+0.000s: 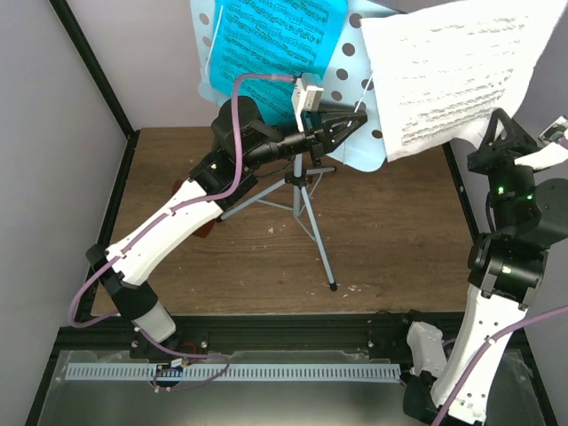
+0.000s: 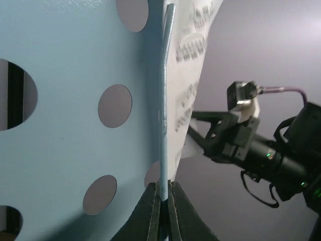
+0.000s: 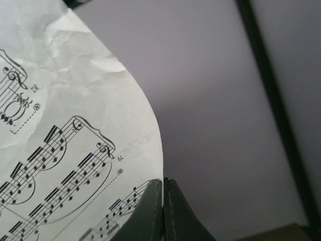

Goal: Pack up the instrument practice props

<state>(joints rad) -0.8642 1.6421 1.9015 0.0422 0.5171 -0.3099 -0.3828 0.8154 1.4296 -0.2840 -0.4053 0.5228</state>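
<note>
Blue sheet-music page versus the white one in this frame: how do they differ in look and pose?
Colour: the blue page is printed on blue paper, the white page on white. Pose: the blue page lies flat against the music stand; the white page bows outward past the stand's right side. Hold: the right gripper is pinched on the white page's edge; no gripper holds the blue page. Both carry printed music staves.

The brown wooden table (image 1: pixel 399 231) carried the thin silver tripod (image 1: pixel 300 182), which stood near its centre with feet on the surface. A red-brown object (image 1: pixel 206 232), mostly hidden, lay toward the left edge.
</note>
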